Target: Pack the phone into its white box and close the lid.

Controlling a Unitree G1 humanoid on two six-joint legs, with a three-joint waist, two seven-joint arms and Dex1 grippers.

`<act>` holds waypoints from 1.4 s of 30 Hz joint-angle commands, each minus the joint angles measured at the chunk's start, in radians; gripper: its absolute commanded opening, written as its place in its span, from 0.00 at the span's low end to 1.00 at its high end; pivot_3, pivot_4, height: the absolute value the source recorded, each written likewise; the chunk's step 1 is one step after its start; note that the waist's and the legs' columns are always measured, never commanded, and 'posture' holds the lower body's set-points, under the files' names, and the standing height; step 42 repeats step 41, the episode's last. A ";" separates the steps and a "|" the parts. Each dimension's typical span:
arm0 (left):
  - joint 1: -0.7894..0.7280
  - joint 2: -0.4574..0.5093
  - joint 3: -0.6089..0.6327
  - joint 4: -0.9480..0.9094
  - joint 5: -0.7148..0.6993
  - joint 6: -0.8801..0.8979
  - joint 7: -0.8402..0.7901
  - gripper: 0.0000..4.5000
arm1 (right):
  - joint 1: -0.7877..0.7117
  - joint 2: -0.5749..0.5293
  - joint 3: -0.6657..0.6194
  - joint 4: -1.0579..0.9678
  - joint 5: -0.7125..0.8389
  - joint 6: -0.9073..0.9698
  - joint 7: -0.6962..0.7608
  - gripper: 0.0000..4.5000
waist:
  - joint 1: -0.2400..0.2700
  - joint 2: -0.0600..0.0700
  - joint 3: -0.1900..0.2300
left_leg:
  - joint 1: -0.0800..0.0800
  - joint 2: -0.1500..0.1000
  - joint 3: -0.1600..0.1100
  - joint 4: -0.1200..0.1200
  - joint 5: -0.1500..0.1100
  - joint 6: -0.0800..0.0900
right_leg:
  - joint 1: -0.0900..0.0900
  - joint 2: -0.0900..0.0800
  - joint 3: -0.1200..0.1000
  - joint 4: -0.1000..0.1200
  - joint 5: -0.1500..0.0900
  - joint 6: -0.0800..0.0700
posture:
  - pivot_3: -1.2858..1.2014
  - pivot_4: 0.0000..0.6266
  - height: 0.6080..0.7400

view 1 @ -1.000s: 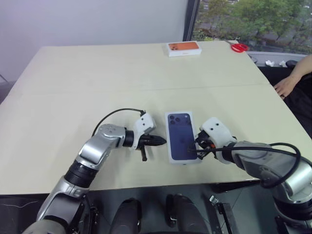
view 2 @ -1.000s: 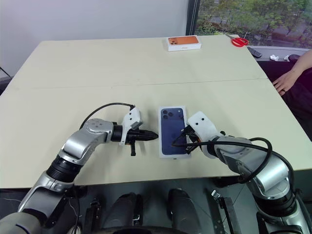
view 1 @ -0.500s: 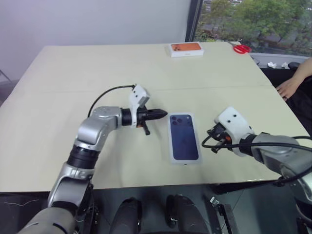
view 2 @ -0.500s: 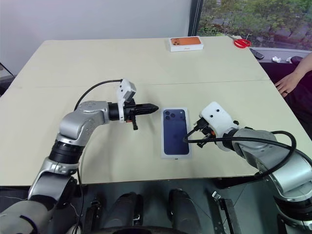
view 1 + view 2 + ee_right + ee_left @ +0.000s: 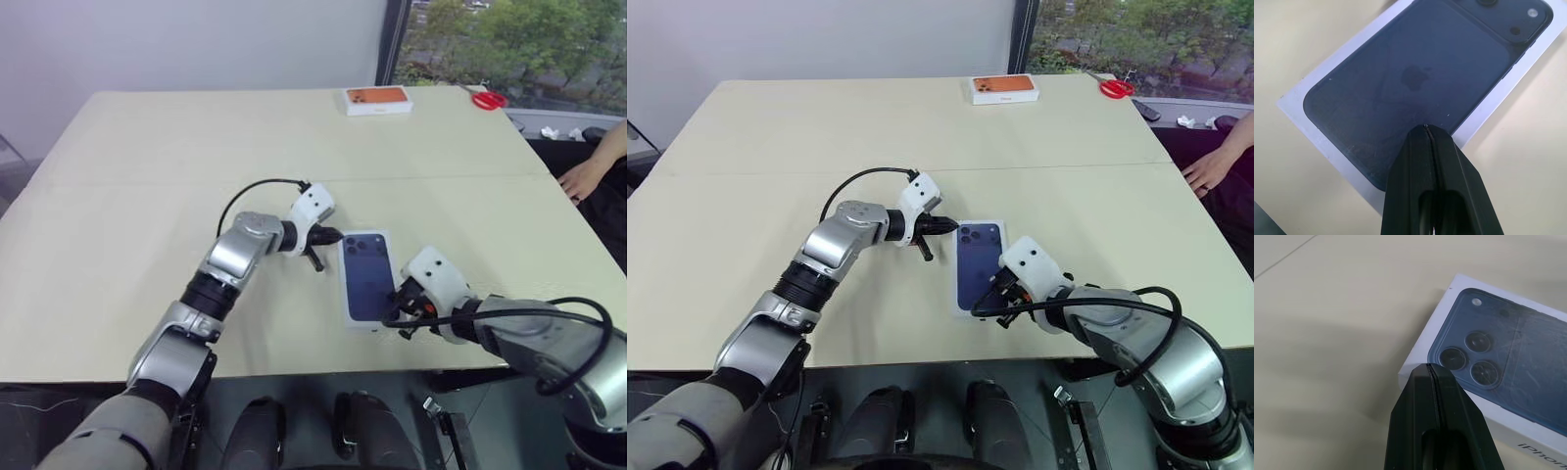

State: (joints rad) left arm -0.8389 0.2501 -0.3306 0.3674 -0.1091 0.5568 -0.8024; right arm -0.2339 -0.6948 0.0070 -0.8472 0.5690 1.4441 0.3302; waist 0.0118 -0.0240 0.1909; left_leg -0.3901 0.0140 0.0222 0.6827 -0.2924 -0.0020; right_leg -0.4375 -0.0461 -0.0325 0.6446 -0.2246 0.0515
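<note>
Lid (image 5: 370, 278) sits closed over the box on the worktop (image 5: 147, 176), long axis running away from us, between our two clenched, empty tools: the left tool (image 5: 333, 236) at its far-left corner, the right tool (image 5: 391, 311) over its near-right edge.

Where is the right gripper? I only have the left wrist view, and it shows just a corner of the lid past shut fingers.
Observer: The right gripper is shut and sits over the near right edge of the lid, diagonally across from the left gripper.
Operator: Does the rest of the lid look level?
Observer: Yes, in the head views it lies flat on the table with the phone picture facing up.
Operator: Anyone nearby?
Observer: A person's hand is by the table's right edge, well away from both arms.
</note>
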 commanded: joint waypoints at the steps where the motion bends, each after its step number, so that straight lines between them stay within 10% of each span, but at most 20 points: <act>1: 0.027 0.010 -0.022 0.014 0.033 0.014 -0.006 0.00 | 0.016 0.010 0.012 -0.014 -0.004 0.029 -0.013 0.01 | 0.000 -0.001 -0.001 | 0.000 0.000 0.000 0.000 0.000 0.000 | 0.000 0.000 0.000 0.000 0.000 0.000 | 0.52 0.24 1.00; 16: 0.207 0.235 0.467 -0.229 -0.249 -0.020 -0.005 0.00 | 0.035 0.044 -0.255 0.177 -0.153 -0.468 -0.015 0.01 | -0.007 0.000 -0.001 | -0.001 0.001 0.001 -0.001 0.000 0.000 | -0.002 0.000 0.000 0.001 0.000 0.000 | 0.52 0.24 1.00; 26: 0.541 0.445 0.593 -0.307 -0.263 -0.071 -0.061 0.00 | 0.080 0.079 -0.332 0.327 -0.049 -0.616 0.164 0.01 | -0.004 0.000 0.000 | 0.000 0.001 0.001 0.000 0.000 0.000 | -0.002 -0.001 0.000 0.001 0.000 0.000 | 0.52 0.24 1.00; 42: 0.627 0.454 0.673 -0.341 -0.311 -0.078 -0.015 0.00 | 0.053 0.090 -0.239 0.411 -0.068 -0.687 0.208 0.01 | -0.001 0.000 0.000 | -0.001 0.001 0.002 0.000 0.000 0.000 | -0.002 -0.002 0.001 0.001 0.000 0.000 | 0.52 0.24 1.00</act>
